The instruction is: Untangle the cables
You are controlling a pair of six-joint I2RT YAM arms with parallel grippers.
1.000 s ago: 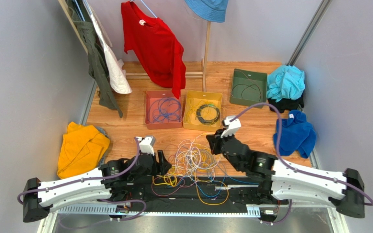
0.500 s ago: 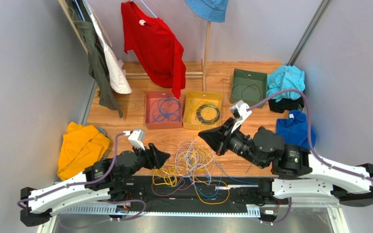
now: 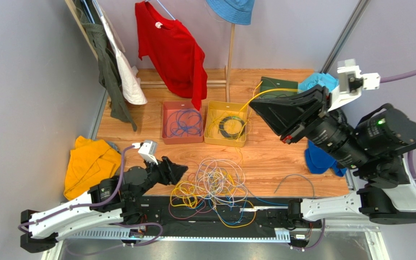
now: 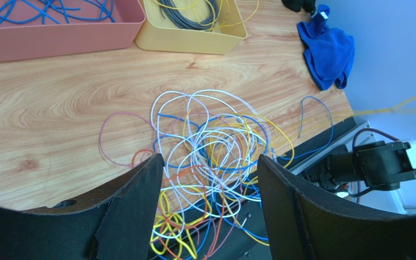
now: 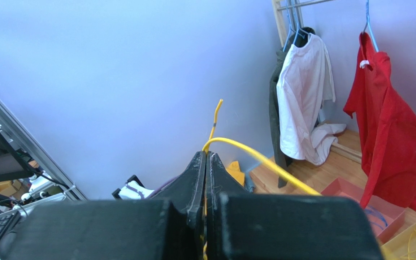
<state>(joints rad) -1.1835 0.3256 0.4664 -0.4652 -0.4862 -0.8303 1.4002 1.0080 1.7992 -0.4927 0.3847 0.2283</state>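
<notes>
Tangle of cables (image 3: 215,184): heaped at the near edge of the table (image 3: 139,146), between the two arm bases; white-grey, yellow, blue, orange and purple loops crossed over one another.
Near fringe of tangle: spilling off the wood onto the black strip (image 3: 270,208) in front of the bases.
Left gripper (image 3: 182,170): low, just left of the tangle, pointing at it; jaws spread wide, gripping nothing. Touching the wires or hovering above them: cannot tell.
Left wrist view: middle of the tangle framed in the gap between the two dark fingers (image 4: 134,206).
Right gripper (image 3: 254,104): held high above the far right part of the table, well apart from the tangle; jaws pressed together, pinched on a yellow cable (image 5: 280,172).
Yellow cable, course: short end sticking up past the fingertips, the long part arching out of the jaws and dropping toward the trays and the tangle; lower end lost among the other yellow wires.
Blue cable (image 4: 313,108): loose end lying on the wood right of the tangle, in an open arc, the rest running back into the tangle.
Purple loop (image 4: 112,135): flat on the wood at the left side of the tangle, joined to it.
Pink tray (image 3: 183,140): beyond the tangle, holding coiled blue cables (image 3: 184,120).
Yellow tray (image 3: 225,142): just right of the pink one, holding yellow wires and a dark grey coil (image 3: 231,125).
Green tray (image 3: 272,82): far right, mostly hidden behind the right gripper.
Cloth: blue cloth (image 4: 329,49) at the right table edge, orange cloth (image 3: 91,165) at the left edge, red shirt (image 3: 172,49) hanging at the back.
</notes>
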